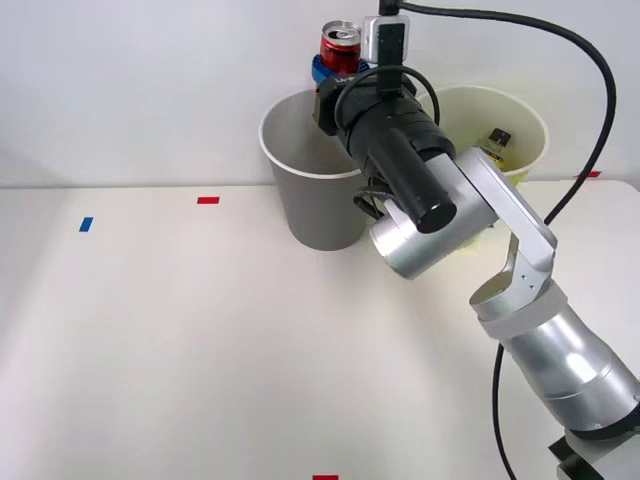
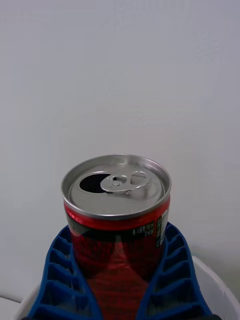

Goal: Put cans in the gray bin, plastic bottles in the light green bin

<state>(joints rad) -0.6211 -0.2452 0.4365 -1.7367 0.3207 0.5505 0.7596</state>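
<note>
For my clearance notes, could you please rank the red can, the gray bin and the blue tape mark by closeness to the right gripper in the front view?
1. Red can: held in the right gripper.
2. Gray bin: directly beneath it.
3. Blue tape mark: far out on the robot's left.

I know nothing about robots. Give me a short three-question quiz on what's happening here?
1. True or false: the right gripper holds the red can.
2. Which bin is the can above: A) gray bin B) light green bin?
3. Fill in: the can's top is already ____.

Key: 1 true. 2 A. 3 opened; the wrist view shows the hole by the tab.
</note>
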